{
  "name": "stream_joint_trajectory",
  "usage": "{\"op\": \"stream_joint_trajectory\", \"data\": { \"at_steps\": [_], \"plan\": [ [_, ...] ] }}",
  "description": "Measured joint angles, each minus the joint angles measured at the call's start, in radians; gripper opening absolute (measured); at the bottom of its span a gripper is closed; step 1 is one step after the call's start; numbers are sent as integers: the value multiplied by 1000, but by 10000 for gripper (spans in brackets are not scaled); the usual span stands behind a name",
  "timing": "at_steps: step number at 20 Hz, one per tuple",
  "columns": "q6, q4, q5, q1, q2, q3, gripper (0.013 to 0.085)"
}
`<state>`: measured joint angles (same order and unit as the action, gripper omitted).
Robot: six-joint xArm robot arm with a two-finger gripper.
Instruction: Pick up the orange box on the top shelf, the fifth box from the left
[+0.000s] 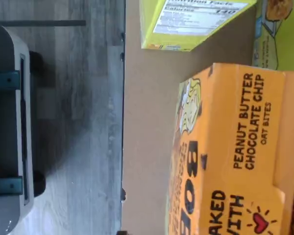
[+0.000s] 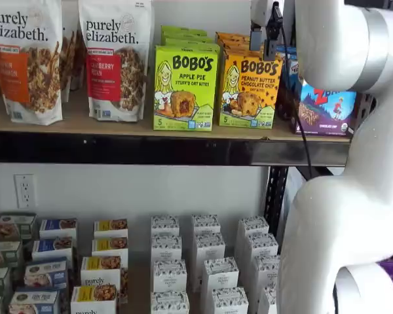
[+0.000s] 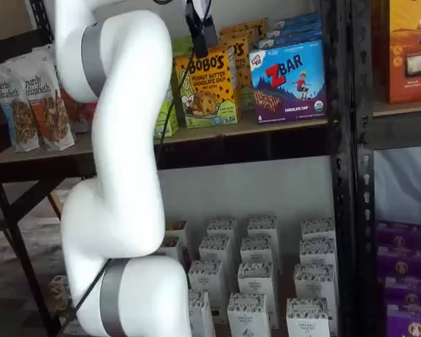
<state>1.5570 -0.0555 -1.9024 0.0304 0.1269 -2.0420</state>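
So the big white jointed robot arm (image 3: 119, 161) takes up most of the foreground in both shelf views, standing between the cameras and the racks. Its pincer (image 2: 270, 40) hangs just above the front top edge of the upright orange-yellow cardboard box marked Peanut Butter Chocolate Chip (image 2: 249, 89), probably lined up to come down over the carton's top. I only get a dark sliver of fingers, so can't tell if they're spread or closed; nothing looks gripped yet.

The orange box stands at the front of the long tan wood-board top shelf with the black metal rail (image 2: 118, 124), squeezed between the lime-green Apple Pie carton (image 2: 185, 87) and the blue-purple ZBar box (image 3: 289, 82). More orange cartons are lined up behind it. Wrist view has its top face right up close (image 1: 245, 147).
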Motion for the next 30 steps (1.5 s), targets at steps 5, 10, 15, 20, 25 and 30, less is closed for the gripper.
{"op": "stream_joint_trajectory", "data": {
  "at_steps": [5, 10, 15, 20, 25, 30],
  "plan": [
    [-1, 9, 8, -3, 10, 7, 850],
    [0, 26, -18, -10, 37, -28, 850],
    [-2, 28, -37, -9, 56, -43, 850],
    [-6, 46, -39, -11, 67, -40, 850],
    [-4, 68, -50, -20, 81, -51, 850],
    [3, 88, -72, -34, 100, -66, 850]
  ]
}}
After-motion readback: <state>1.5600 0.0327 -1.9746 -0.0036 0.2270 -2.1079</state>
